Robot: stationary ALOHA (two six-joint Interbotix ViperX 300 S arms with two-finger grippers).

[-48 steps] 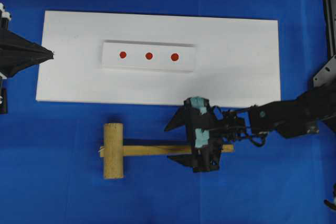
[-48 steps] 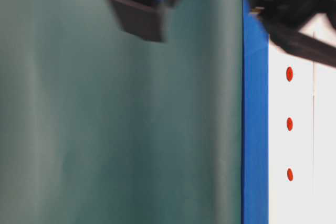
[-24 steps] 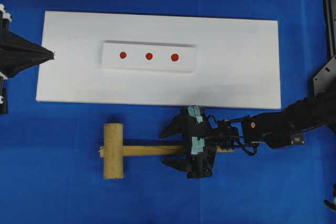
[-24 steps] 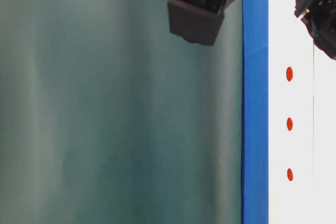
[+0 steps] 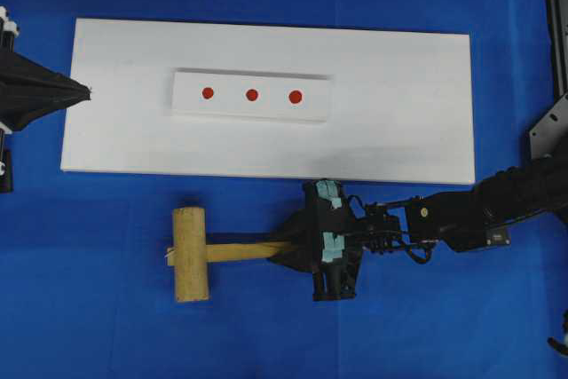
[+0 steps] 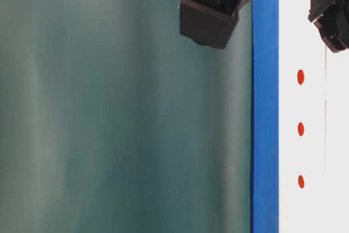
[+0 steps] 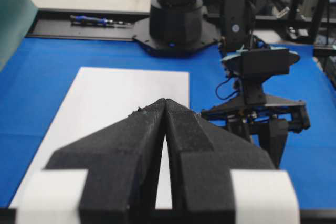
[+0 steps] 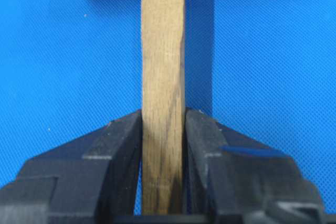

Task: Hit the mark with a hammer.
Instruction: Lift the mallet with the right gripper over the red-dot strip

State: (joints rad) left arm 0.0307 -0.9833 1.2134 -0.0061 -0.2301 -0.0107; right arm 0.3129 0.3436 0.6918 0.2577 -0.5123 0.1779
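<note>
Overhead view showed one hammer (image 5: 192, 254), one white block (image 5: 251, 95) with three red dots, one white board (image 5: 399, 104) under it, and two grippers. Taking the block as landmark: the mark (image 5: 207, 92) was the dot at its left end, opposite the largest dot (image 5: 295, 96), with the middle dot (image 5: 252, 94) between them. The hammer lay below the block on the blue table cover (image 5: 106, 308), off the board, its head down-left of the block and its handle running rightward. The right gripper (image 5: 286, 253) was clamped on that handle (the wrist view showed both fingers (image 8: 118, 145) pressed against the wood). The left gripper (image 5: 89, 91) sat closed and holding nothing, well left of the block, its tip at the board's left edge. Bare board surrounded the block on all sides. Behind the table, the table-level view showed a blurred dark green backdrop (image 6: 109, 135).
</note>
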